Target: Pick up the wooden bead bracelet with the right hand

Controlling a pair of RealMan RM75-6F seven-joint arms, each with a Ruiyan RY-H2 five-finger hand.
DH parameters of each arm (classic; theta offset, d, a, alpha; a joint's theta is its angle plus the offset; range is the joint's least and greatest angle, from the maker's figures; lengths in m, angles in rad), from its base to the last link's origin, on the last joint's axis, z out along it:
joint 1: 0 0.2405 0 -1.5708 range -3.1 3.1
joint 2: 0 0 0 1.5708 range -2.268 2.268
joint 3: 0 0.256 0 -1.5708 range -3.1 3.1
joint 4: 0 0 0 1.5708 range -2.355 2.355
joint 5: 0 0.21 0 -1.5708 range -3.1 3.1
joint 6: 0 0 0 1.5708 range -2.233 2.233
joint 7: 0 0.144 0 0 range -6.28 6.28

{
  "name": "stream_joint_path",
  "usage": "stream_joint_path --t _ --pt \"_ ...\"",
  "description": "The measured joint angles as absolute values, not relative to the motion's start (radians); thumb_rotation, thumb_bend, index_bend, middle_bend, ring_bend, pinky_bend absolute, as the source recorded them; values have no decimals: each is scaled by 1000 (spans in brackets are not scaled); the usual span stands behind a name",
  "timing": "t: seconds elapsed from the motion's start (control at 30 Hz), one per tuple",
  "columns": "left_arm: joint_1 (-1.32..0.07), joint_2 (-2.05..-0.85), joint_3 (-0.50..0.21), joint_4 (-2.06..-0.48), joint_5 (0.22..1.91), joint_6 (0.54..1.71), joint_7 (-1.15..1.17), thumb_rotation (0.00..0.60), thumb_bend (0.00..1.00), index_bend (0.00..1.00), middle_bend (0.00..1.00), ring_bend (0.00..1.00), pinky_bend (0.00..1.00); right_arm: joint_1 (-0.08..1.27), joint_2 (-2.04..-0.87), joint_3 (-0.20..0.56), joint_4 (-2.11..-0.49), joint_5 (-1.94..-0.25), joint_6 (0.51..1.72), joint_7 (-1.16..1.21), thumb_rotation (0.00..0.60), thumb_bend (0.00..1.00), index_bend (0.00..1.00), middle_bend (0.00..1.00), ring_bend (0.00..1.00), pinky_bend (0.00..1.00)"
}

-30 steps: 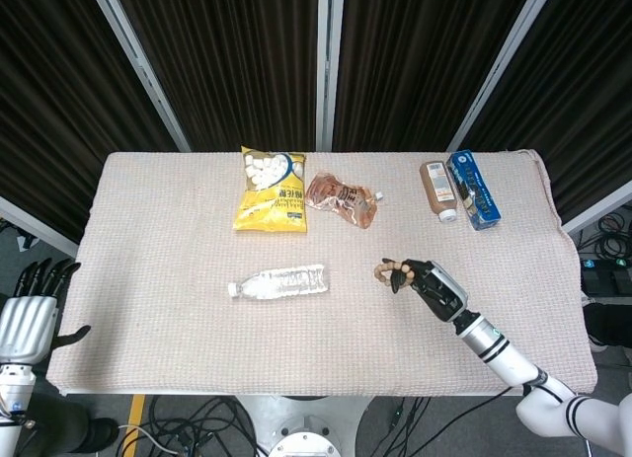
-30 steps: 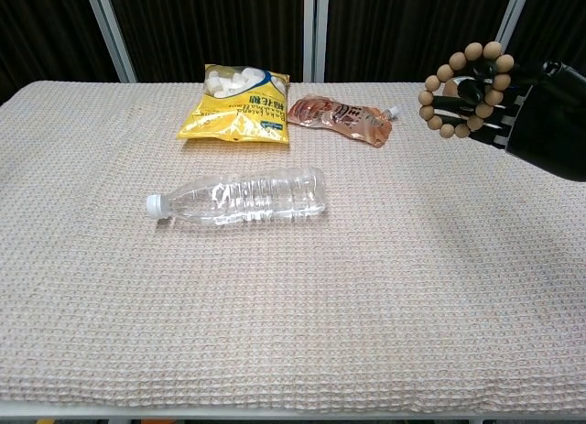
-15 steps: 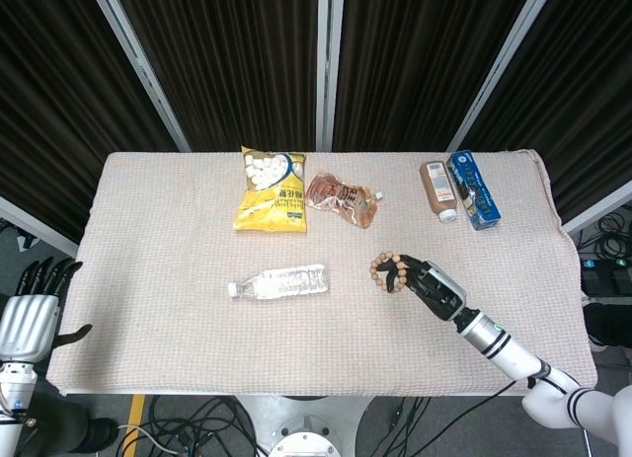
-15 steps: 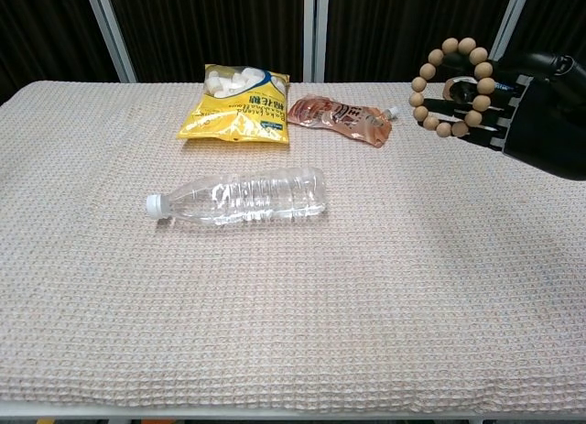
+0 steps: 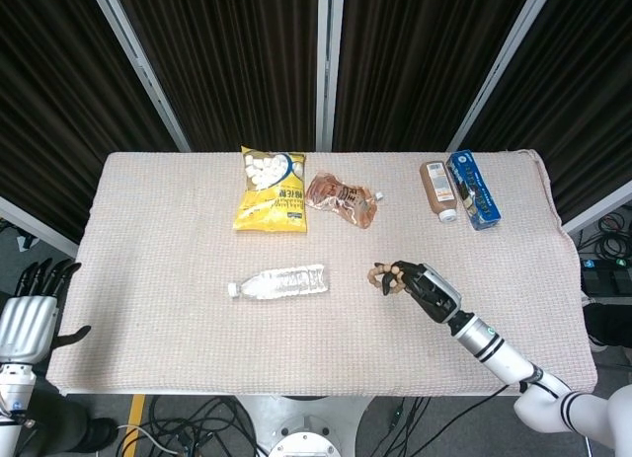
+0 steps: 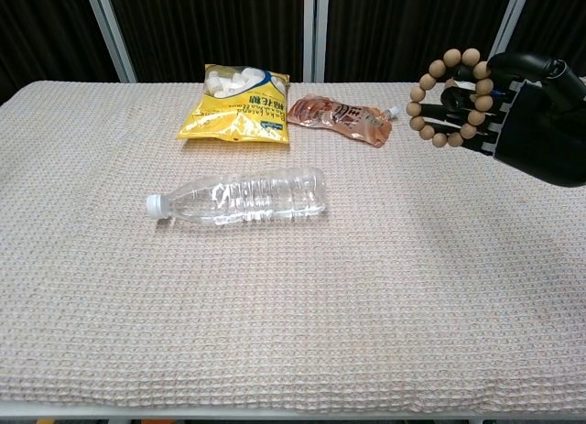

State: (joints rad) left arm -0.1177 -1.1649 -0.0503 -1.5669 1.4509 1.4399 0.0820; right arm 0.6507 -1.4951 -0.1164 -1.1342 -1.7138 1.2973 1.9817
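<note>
The wooden bead bracelet [image 6: 442,97] hangs in the air above the table, looped over the fingers of my black right hand [image 6: 526,114]. In the head view the bracelet [image 5: 384,276] shows just left of that right hand [image 5: 425,287], above the right middle of the cloth. My left hand [image 5: 32,314] is off the table's left edge, fingers spread, holding nothing.
A clear water bottle [image 5: 277,282] lies on its side mid-table. A yellow snack bag [image 5: 270,189] and a reddish pouch [image 5: 342,197] lie at the back. A brown bottle [image 5: 437,190] and a blue carton [image 5: 472,189] lie at the back right.
The right hand with the bracelet has drifted slightly left and toward the front edge, staying lifted off the cloth. The left hand has not moved.
</note>
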Motion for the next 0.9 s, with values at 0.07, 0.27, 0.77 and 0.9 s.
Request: stream_joint_path --t 0.07,0.27,0.77,0.9 --pt "-118 -1165 -51 -1566 1451 1441 81 600 0 132 85 0 0 649 -1493 -115 -1137 -1713 1301 1980 371 646 513 557 224 0" --pt "-118 -1167 -51 -1564 1451 1441 80 600 0 132 85 0 0 646 -1487 -114 -1142 -1710 1306 1980 373 709 521 564 229 0" --pt "-120 -1166 -50 -1565 1453 1440 78 600 0 132 85 0 0 641 -1490 -122 -1112 -1725 1327 1986 350 707 488 554 229 0" --pt "-119 -1165 -51 -1566 1451 1441 79 600 0 132 85 0 0 647 -1493 -128 -1106 -1731 1321 1997 293 458 446 542 228 0"
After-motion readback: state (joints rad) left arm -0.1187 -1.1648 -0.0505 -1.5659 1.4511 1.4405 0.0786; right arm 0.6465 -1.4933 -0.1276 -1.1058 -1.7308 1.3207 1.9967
